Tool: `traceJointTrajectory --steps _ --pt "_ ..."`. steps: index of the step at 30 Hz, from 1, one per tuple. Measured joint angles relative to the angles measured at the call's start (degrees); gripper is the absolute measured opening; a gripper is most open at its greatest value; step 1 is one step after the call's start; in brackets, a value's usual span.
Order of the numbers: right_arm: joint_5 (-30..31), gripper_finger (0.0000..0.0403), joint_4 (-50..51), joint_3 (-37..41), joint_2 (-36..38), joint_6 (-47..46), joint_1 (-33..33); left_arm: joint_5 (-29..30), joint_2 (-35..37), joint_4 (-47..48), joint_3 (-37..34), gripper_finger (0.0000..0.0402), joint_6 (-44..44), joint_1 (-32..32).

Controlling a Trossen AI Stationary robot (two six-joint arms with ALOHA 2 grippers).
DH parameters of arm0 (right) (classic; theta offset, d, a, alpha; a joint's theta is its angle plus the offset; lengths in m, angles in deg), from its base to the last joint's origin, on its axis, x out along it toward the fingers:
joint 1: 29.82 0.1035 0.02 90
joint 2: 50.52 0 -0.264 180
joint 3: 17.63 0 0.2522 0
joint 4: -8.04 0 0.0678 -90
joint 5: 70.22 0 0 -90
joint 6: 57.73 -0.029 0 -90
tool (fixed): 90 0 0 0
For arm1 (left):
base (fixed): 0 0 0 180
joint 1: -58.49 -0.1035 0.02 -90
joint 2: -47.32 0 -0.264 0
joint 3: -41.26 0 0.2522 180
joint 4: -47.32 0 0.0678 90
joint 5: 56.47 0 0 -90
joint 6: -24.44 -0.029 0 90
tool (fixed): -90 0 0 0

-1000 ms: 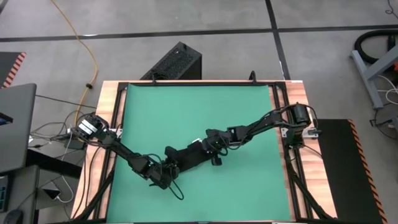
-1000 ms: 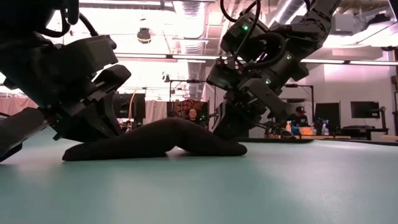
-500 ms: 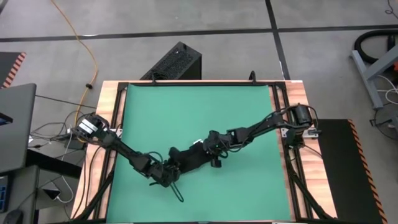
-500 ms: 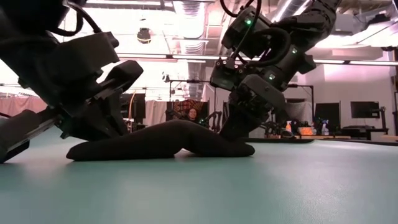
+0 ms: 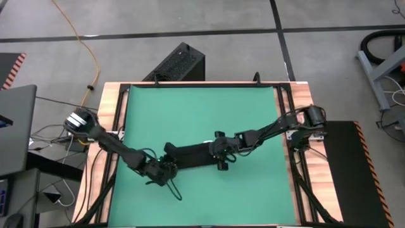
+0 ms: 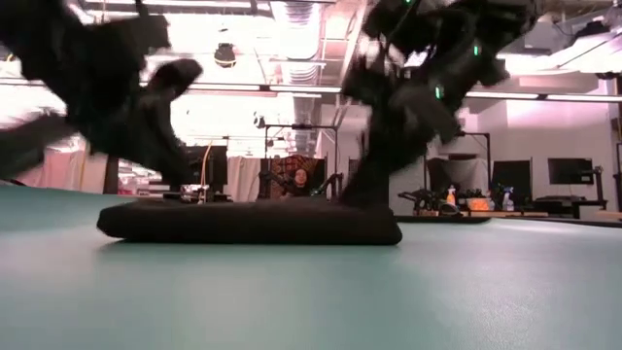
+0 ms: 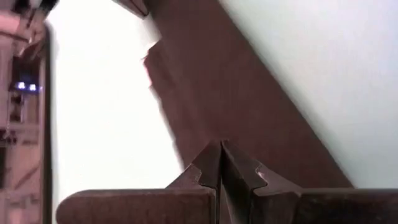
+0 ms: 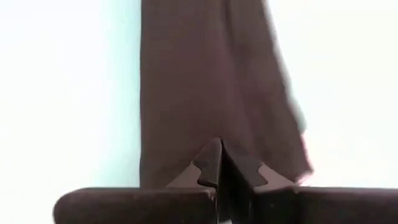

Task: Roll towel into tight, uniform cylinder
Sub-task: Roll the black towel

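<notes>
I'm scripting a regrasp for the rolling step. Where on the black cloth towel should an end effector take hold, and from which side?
Grip one short end of the black cloth towel, coming from above. It lies as a long, low, flat strip on the green mat, so the ends give a thin edge to pinch; its middle is broad and flat.

The high camera is looking straight down on the whole green mat (image 5: 202, 114) and both arms, while the low camera is sitting at mat level, facing across it into the room behind. Each wrist camera is peering forward past its own fingers, very close to the towel (image 7: 249, 106), which is filling much of both pictures. All four views are sharing that same dark strip of towel at the mat's middle.
</notes>
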Motion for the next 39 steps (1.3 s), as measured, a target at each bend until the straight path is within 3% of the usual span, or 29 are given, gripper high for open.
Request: traceJointTrajectory --steps 8,10,20,27,35,39 --pt "0.2 0.0038 1.2 -0.1 10.4 6.6 -0.7 1.2 11.5 6.7 -0.1 0.0000 5.5 0.4" --pt "0.2 0.0038 1.6 -0.1 13.5 10.4 -0.5 1.4 13.7 4.7 -1.5 0.0000 6.5 0.5" --pt "-2.4 0.0023 11.6 -0.1 28.6 13.9 -0.2 -0.3 23.2 -43.7 -21.4 0.0000 1.8 3.5" --pt "-2.2 0.0018 21.0 -0.1 36.5 13.6 1.7 -1.6 23.3 -57.3 -27.7 0.0000 3.3 4.4" --pt "0.6 0.0018 30.7 -0.2 52.0 10.6 0.5 0.4 31.2 -59.5 -25.5 0.0000 -6.3 7.4" --pt "0.5 0.0018 38.3 -0.2 58.5 6.4 0.4 0.3 39.9 -52.8 -25.4 0.0000 -6.0 8.3"
